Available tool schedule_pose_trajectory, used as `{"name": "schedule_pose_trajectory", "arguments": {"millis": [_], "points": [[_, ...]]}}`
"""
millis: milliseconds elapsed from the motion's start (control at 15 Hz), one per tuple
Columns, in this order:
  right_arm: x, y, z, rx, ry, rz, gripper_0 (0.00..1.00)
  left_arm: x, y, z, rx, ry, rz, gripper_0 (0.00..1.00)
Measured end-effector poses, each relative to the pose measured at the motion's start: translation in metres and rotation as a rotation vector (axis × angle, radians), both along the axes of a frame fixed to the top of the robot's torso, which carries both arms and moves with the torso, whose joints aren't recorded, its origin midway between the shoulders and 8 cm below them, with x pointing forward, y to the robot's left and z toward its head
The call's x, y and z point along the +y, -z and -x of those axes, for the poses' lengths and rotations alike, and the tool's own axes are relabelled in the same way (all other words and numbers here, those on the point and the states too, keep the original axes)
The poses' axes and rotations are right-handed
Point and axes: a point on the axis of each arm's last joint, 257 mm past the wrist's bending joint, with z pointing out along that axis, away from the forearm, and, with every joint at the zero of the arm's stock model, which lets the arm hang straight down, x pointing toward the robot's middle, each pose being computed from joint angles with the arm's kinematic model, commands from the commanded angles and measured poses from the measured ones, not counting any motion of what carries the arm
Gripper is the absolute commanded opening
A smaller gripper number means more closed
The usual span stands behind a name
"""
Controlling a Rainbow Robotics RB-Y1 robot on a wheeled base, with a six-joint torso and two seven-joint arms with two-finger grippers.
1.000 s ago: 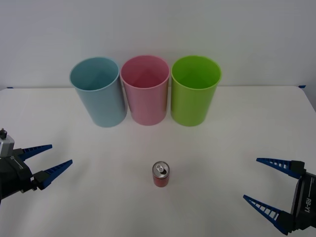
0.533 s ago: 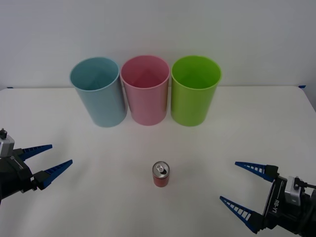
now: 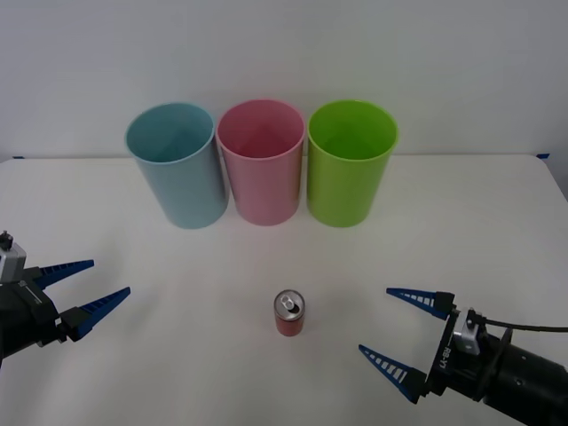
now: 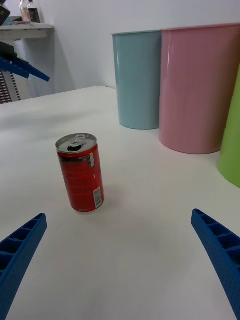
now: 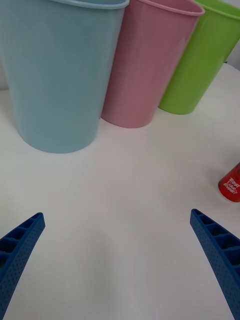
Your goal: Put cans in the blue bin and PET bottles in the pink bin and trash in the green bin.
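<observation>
A small red can (image 3: 288, 314) with a silver top stands upright on the white table (image 3: 213, 355), well in front of the bins; it also stands in the right wrist view (image 4: 80, 172) and at the edge of the left wrist view (image 5: 231, 183). Behind it in a row are the blue bin (image 3: 177, 164), the pink bin (image 3: 262, 161) and the green bin (image 3: 350, 162). My right gripper (image 3: 390, 329) is open, low over the table to the right of the can, fingers pointing at it. My left gripper (image 3: 92, 290) is open near the table's left edge.
The three bins stand close together near the table's back edge, against a white wall. Bare table lies between the bins and the can and on both sides of the can.
My right gripper has moved left across the table toward the can, staying open. The left gripper, the can and the bins have not moved.
</observation>
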Motion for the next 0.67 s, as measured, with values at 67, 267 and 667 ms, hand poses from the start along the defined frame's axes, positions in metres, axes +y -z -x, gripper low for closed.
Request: {"name": "schedule_pose_trajectory", "arguments": {"millis": [67,267,667], "points": [[0.004,0.007,-0.005,-0.002,-0.001,0.000,1.00,0.000,0.000,0.000,0.000,0.000,0.000,1.00],[0.021,0.026,-0.015,-0.008,-0.005,-0.003,1.00,0.000,0.000,0.000,0.000,0.000,0.000,1.00],[0.066,0.037,-0.019,0.003,-0.024,-0.015,1.00,0.000,0.000,0.000,0.000,0.000,0.000,1.00]]}}
